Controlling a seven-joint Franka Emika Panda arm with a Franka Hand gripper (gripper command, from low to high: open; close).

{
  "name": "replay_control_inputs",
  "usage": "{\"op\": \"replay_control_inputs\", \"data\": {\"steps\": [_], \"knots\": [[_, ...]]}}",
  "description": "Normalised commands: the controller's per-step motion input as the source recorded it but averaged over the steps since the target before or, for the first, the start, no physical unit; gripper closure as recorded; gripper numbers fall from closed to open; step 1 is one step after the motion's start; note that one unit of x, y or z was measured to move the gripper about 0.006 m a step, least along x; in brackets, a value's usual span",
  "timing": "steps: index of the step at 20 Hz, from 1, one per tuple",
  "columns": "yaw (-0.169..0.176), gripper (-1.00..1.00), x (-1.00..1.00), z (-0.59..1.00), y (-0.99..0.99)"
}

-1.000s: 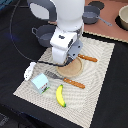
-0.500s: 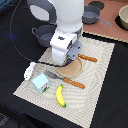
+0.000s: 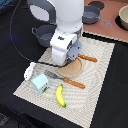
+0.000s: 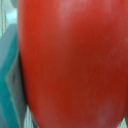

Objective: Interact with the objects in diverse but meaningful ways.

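Red tomato [image 4: 70, 62] is filling nearly the whole wrist view, long axis running up-down in frame, edges cropped. In the exterior view the arm is hiding it, low over the striped placemat [image 3: 100, 65]. Grip state cannot be determined.

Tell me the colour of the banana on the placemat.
Yellow; the banana shows best in the exterior view.

Exterior view soft, low-resolution, evenly lit; wrist view heavily blurred, red tomato [image 4: 70, 65] filling frame.
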Motion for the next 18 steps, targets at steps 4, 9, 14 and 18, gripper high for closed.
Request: {"op": "replay_control_inputs", "data": {"steps": [4, 9, 14, 18], "knots": [[-0.051, 1.0, -0.16, 1.0, -0.01], [-0.021, 1.0, -0.17, 1.0, 0.03], [-0.003, 1.0, -0.08, 0.71, 0.0], [-0.004, 1.0, -0.33, 0.01, -0.01]]}}
